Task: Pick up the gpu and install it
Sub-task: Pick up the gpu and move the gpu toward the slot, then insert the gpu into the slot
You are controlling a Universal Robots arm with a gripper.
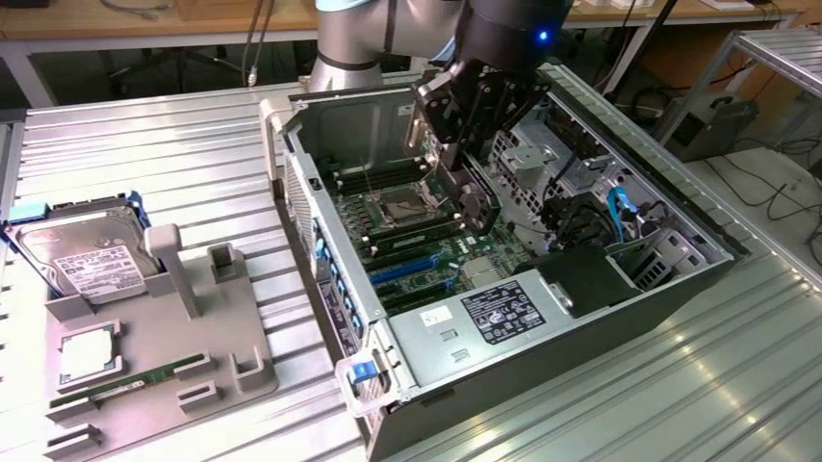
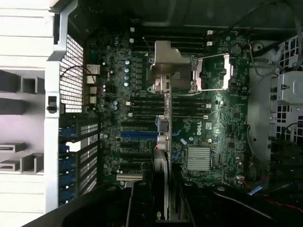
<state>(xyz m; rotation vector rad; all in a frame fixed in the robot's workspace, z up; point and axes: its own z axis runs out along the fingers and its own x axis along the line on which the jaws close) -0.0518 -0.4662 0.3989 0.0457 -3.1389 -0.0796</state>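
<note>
The gpu (image 1: 475, 200), a thin black card, hangs on edge inside the open computer case (image 1: 337, 318), with my gripper (image 1: 465, 166) shut on its upper part. It sits above the motherboard (image 1: 404, 236), beside the CPU socket (image 1: 402, 207) and over the expansion slots. In the wrist view the gpu (image 2: 161, 158) shows edge-on as a narrow silvery strip running up from between my fingers (image 2: 138, 204). Its far end reaches past the blue slot (image 2: 139, 134), with the motherboard (image 2: 213, 118) below. I cannot tell whether the card touches a slot.
A grey fixture (image 1: 238, 371) at the exterior view's left holds a silver hard drive (image 1: 80, 262), a chip (image 1: 85, 351) and a green memory stick (image 1: 135, 375). Inside the case are a labelled box (image 1: 507, 310), a drive cage (image 1: 533, 154) and blue cables (image 1: 617, 207).
</note>
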